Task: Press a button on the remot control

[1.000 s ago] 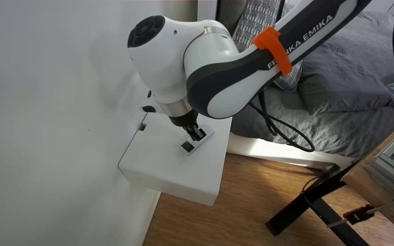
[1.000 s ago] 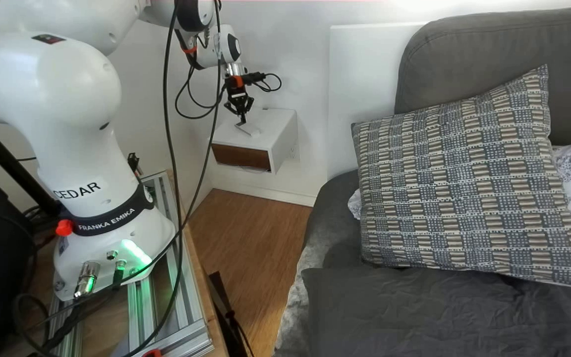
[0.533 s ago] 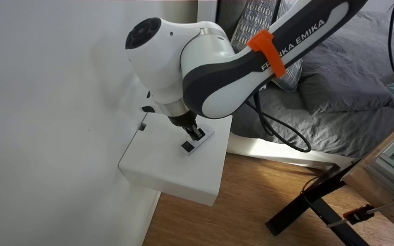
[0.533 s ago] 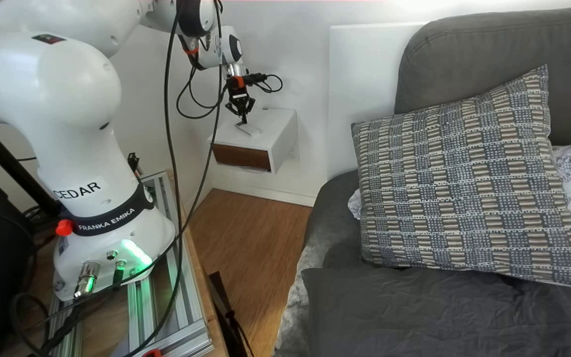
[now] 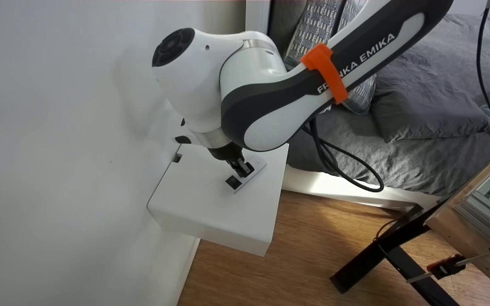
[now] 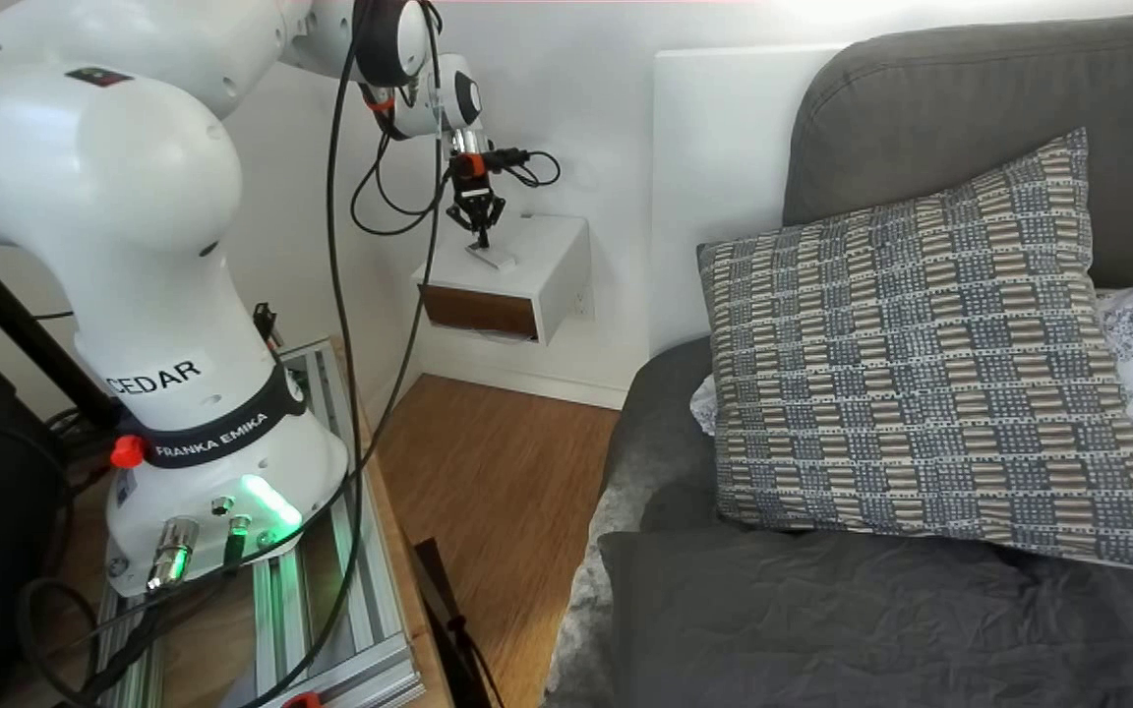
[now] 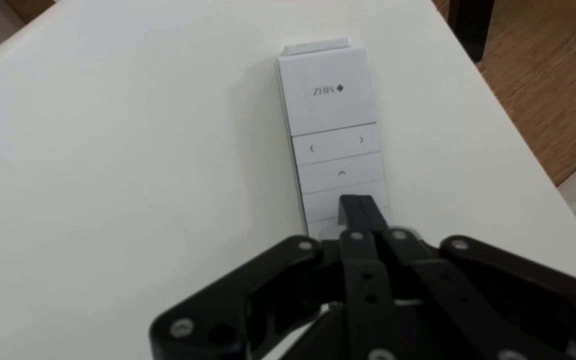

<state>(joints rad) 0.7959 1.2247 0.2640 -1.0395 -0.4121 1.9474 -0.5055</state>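
A white remote control [image 7: 325,95] lies flat on a white wall-mounted cabinet [image 7: 143,165]. The remote also shows in both exterior views [image 5: 259,166] [image 6: 494,260], with a dark square at its near end in an exterior view [image 5: 233,182]. In the wrist view its arrow-marked button rows face up. My black gripper [image 7: 357,200] is shut, fingertips together with nothing between them. The tips are over the button row just below the up-arrow row and hide part of it. The remote's lower end is behind the gripper. I cannot tell whether the tips touch the button.
A white wall [image 5: 79,148] stands right behind the cabinet. A grey bed [image 5: 419,153] with a patterned pillow [image 6: 921,354] is beside it. A black cable [image 5: 355,163] hangs from the arm. The robot's base [image 6: 222,472] stands on a metal-framed table.
The arm has moved slightly down and to the left in an exterior view, and the fingertips have hardly moved. The remote has not visibly moved. The gripper stays shut.
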